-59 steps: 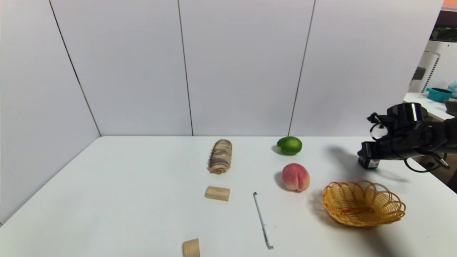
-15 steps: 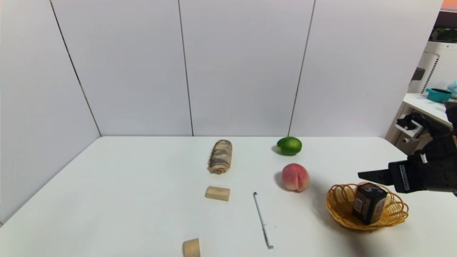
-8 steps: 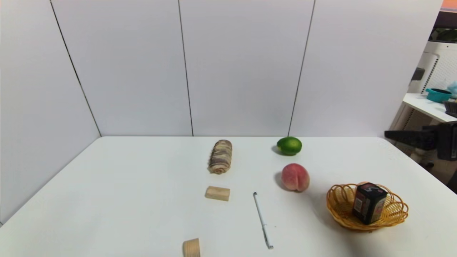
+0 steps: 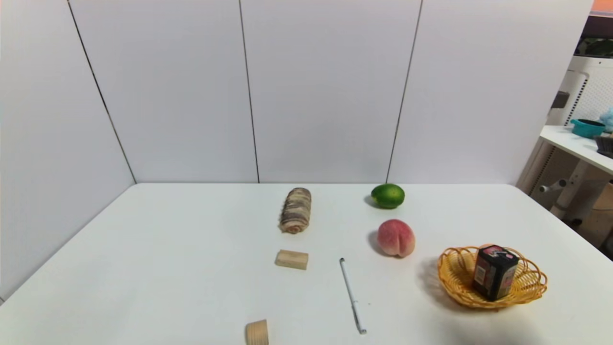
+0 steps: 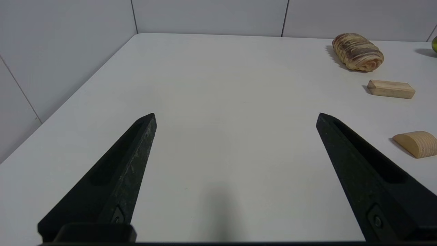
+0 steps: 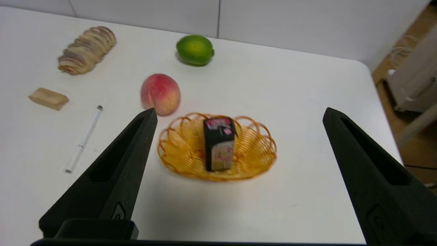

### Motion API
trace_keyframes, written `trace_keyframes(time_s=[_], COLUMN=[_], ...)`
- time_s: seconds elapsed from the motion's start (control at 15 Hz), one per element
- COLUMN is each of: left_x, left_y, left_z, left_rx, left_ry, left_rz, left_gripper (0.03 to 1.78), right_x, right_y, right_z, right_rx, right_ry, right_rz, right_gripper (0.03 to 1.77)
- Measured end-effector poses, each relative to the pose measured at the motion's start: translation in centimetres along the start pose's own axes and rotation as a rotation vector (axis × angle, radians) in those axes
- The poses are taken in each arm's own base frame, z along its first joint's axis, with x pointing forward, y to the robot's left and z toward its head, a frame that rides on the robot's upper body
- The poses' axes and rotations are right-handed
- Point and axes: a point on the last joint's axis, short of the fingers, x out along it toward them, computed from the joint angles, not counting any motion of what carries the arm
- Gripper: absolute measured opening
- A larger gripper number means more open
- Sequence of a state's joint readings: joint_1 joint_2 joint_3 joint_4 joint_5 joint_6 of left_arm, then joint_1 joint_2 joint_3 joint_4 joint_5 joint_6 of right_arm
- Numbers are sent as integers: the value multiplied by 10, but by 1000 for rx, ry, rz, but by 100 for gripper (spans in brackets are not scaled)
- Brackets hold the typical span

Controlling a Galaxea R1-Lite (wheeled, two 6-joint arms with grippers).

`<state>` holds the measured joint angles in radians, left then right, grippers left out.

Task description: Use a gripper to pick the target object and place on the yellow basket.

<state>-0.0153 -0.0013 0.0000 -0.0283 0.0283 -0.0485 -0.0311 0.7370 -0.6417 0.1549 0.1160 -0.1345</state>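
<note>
The small black box with a pink-red top stands upright inside the yellow wicker basket near the table's front right. My right gripper is open and empty, pulled back and raised on the near side of the basket; it does not show in the head view. My left gripper is open over bare table on the left side, also outside the head view.
A pink peach lies just left of the basket, a green lime behind it. A white pen, a bread roll, a wooden block and a half-round wooden piece lie mid-table. The table's right edge runs close to the basket.
The right gripper carried the box from the far right of the table into the basket, let it go, then withdrew up and right, out of the head view.
</note>
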Motion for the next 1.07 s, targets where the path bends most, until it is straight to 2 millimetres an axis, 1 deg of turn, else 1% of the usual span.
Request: trace_keyframes(time_s=[0.13, 0.27, 0.4, 0.53, 0.6, 0.67, 0.87, 1.07], left_x=[0, 0, 0, 0, 0, 0, 0, 0], left_y=[0, 0, 0, 0, 0, 0, 0, 0], left_z=[0, 0, 0, 0, 0, 0, 0, 0], left_rx=[0, 0, 0, 0, 0, 0, 0, 0], left_ry=[0, 0, 0, 0, 0, 0, 0, 0], left_rz=[0, 0, 0, 0, 1, 0, 0, 0], left_gripper=[169, 169, 169, 169, 169, 169, 169, 169], right_x=[-14, -22, -26, -24, -23, -24, -29, -37], right_y=[4, 9, 14, 19, 20, 21, 23, 24], right_z=[-37, -75, -109, -140, -147, -148, -159, -164], right_rx=[-52, -75, -83, -82, -80, -64, 38, 80], right_ry=[30, 52, 39, -6, -50, -105, -152, -255], right_rz=[-105, -179, -179, -127, -113, -108, -93, -95], right_gripper=[169, 169, 169, 169, 169, 169, 169, 169])
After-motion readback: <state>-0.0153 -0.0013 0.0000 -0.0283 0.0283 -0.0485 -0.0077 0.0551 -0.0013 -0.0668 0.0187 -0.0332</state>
